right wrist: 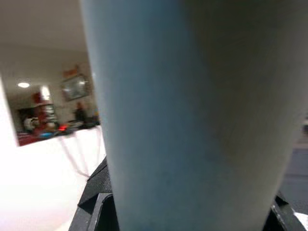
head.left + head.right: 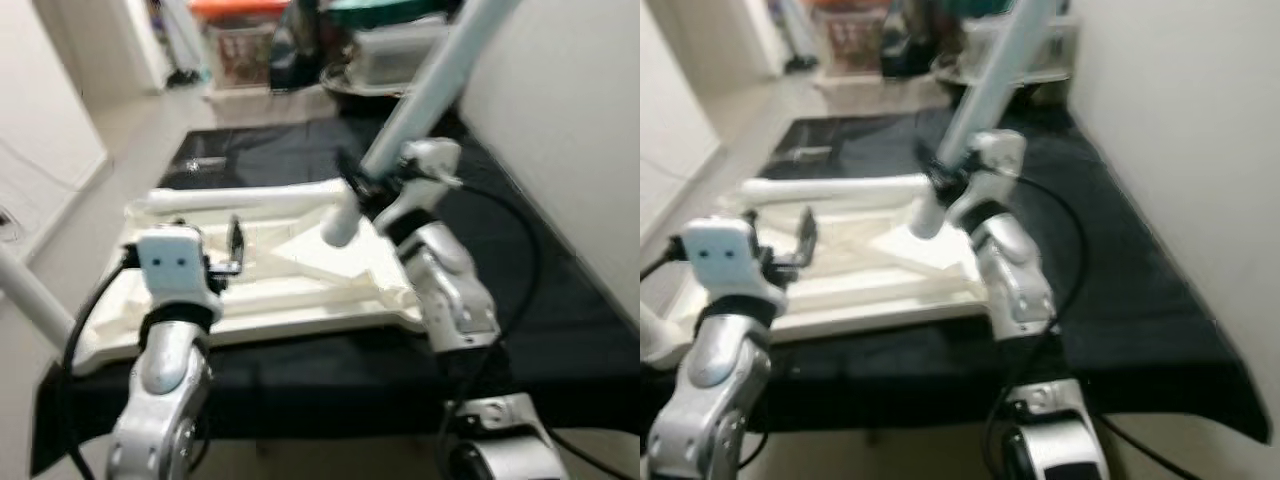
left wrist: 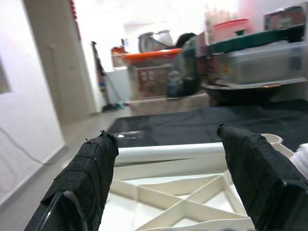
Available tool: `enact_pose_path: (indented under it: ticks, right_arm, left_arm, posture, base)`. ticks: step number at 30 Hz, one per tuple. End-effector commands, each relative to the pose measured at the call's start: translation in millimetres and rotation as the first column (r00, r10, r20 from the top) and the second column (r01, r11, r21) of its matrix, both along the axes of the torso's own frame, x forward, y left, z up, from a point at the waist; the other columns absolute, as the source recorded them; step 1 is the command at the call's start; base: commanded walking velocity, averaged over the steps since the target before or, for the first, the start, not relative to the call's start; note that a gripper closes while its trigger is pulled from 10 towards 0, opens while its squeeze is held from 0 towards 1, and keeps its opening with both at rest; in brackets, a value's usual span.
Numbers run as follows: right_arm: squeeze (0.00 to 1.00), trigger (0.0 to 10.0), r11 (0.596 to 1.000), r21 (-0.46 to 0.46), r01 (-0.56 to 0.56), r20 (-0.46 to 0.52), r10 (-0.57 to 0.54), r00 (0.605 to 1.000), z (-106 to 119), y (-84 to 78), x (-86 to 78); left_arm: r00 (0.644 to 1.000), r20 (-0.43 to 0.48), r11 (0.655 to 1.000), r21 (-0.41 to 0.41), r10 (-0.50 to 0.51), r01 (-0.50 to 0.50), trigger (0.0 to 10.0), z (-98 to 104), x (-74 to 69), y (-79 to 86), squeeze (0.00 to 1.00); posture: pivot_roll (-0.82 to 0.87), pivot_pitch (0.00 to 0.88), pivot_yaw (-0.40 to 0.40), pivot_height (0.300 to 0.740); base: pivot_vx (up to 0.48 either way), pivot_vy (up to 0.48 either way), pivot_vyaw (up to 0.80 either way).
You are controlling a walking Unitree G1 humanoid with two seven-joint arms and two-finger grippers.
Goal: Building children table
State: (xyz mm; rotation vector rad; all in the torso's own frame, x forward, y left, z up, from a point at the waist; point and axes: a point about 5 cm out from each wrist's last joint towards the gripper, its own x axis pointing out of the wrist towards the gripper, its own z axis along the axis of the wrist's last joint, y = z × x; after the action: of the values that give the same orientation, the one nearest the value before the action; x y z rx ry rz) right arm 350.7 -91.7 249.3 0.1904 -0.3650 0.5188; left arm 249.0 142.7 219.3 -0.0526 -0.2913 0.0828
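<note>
We see the white children's table top [image 2: 300, 280] lying upside down on a black cloth [image 2: 560, 330], its ribbed underside facing up. One white leg [image 2: 250, 198] lies flat along its far edge. A second white leg [image 2: 420, 95] is held tilted, its lower end [image 2: 340, 228] in the air over the right part of the inverted top and its upper part leaning away toward the wall [image 2: 570, 130].

Our right gripper [image 2: 360, 185] is closed around this tilted leg just above its lower end; in the right wrist view the pale tube [image 1: 192, 115] runs right in front of the camera with the black fingers [image 1: 96, 207] at its sides. The flat-lying leg reaches toward this gripper from its left.

Our left gripper [image 2: 235, 250] hovers over the near left part of the ribbed underside, well apart from the right gripper. Its two black fingers [image 3: 86, 178] are spread wide and hold nothing; between them, in the left wrist view, we see the crossed ribs [image 3: 178, 202] just below and the flat-lying leg [image 3: 192, 153] beyond.

Past both grippers, beyond the far end of the black cloth, stand plastic storage boxes [image 3: 260, 60], one with an orange lid [image 2: 240, 8]. A pale floor [image 2: 90, 200] stretches off to the left of the left gripper.
</note>
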Motion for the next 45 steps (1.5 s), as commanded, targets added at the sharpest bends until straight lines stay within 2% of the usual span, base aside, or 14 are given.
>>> enact_pose_path:
  ticks: [1,21,27,31,45]
  right_arm:
    - [0.00,10.0,1.000,-0.002,0.015,0.008,-0.015,1.000,3.2,-1.9,-0.5]
    - [0.00,10.0,1.000,-0.003,0.014,-0.040,-0.014,0.999,-7.3,-2.4,0.6]
    - [0.00,10.0,1.000,0.000,0.013,-0.050,-0.013,0.999,-10.9,-3.9,-0.4]
    - [0.00,10.0,1.000,-0.007,0.008,-0.035,-0.008,0.999,-10.3,-6.0,-1.4]
    - [0.00,10.0,0.999,-0.040,0.024,-0.024,-0.025,0.999,-11.5,-5.6,-1.1]
  left_arm:
    - [1.000,-0.002,1.000,0.011,0.003,-0.003,10.0,0.7,-0.3,-0.8,0.00]
    - [0.999,-0.016,0.999,0.021,0.038,-0.037,10.0,-0.7,1.7,1.8,0.00]
    - [0.994,-0.071,0.996,-0.020,0.080,-0.081,10.0,-7.9,1.4,11.2,0.00]
    - [0.991,-0.089,0.994,-0.019,0.105,-0.107,10.0,-11.6,1.0,15.4,0.00]
    - [0.991,-0.098,0.995,-0.025,0.089,-0.092,10.0,-11.6,1.9,11.3,0.00]
  posture:
    - [-0.04,0.000,0.040,0.740]
    - [-0.07,0.000,0.035,0.740]
    - [-0.07,0.000,0.031,0.740]
    - [-0.07,0.000,0.031,0.740]
    - [-0.06,0.000,0.029,0.740]
  base:
    - [0.000,0.000,0.00]
    - [0.000,0.000,0.00]
    - [0.000,0.000,0.00]
    - [0.000,0.000,0.00]
    - [0.000,0.000,0.80]
